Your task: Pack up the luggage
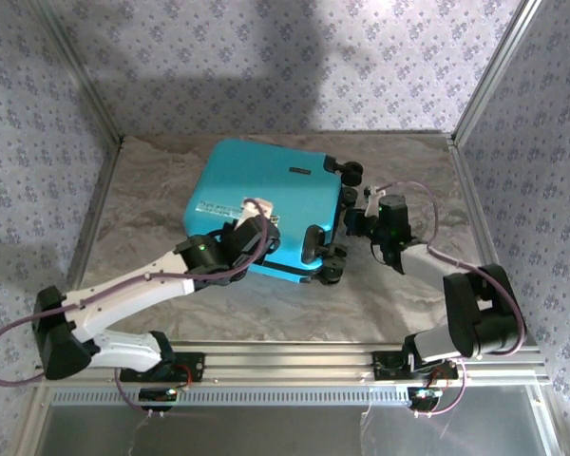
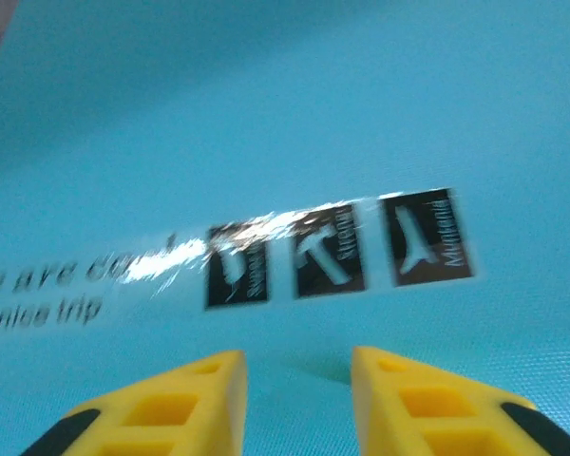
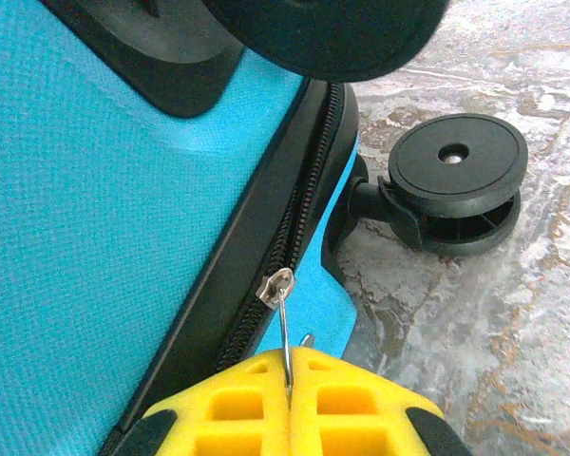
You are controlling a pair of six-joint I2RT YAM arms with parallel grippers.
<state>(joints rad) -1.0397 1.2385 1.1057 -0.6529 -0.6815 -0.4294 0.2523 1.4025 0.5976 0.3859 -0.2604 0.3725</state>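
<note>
Checking left: left gripper (image 2: 294, 385) jaws apart, empty, above the luggage (image 1: 266, 190) lying flat mid table (image 1: 142, 204)?
- Yes. I've got the right gripper (image 3: 290, 385) pinching the zipper pull (image 3: 281, 318); zipper band (image 3: 304, 199) runs straight ahead from the jaws.

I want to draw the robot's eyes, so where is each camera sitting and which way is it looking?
Top external: high behind the arms, looking down at the table, luggage and both arms.
Left wrist: on the left arm, facing the luggage's stickers; left tool open.
Right wrist: on the right arm, facing the zipper pull, pinched by the right tool, and a wheel.
All share the turquoise luggage.
</note>
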